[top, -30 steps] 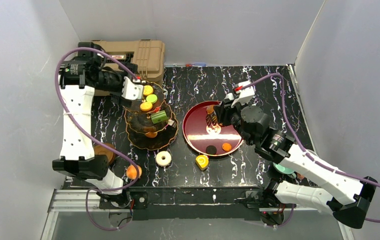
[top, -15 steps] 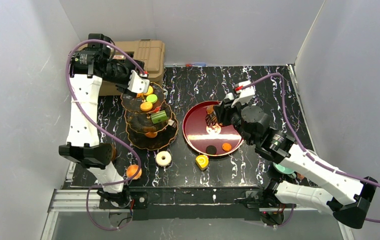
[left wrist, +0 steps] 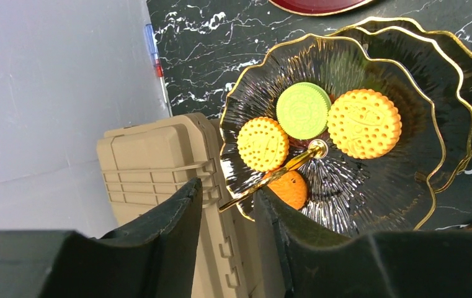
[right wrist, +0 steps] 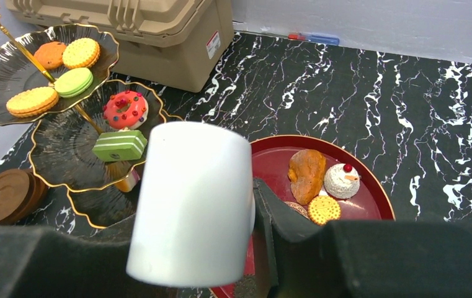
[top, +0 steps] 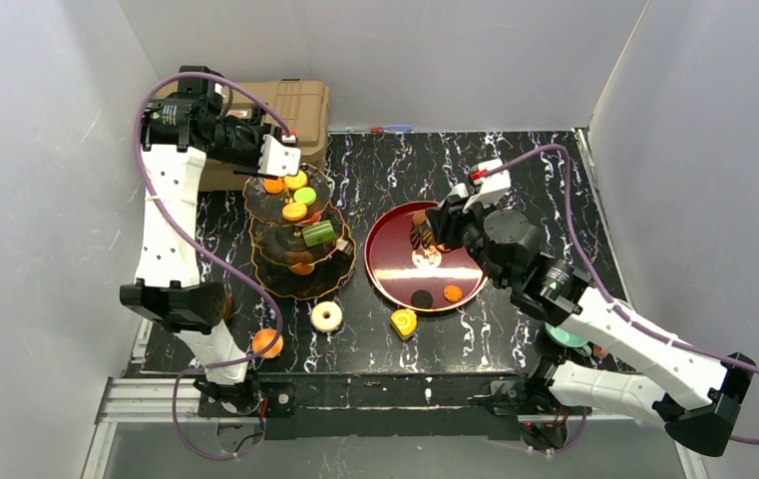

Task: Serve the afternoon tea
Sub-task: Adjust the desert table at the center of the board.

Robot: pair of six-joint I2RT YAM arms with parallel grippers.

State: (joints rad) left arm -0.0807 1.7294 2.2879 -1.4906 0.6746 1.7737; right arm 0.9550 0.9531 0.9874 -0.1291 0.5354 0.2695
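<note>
Overhead: toy sweets [top: 295,212] are sitting on the dark three-tier stand with gold scalloped rims [top: 330,279], centre-left; more are waiting on the round red tray [top: 385,264]. Left wrist: my left gripper [left wrist: 228,195] is straddling its gold handle [left wrist: 264,180], jaws apart. Right wrist: my right gripper [right wrist: 199,217] is clasping a white cup [right wrist: 190,186], unserved.
</note>
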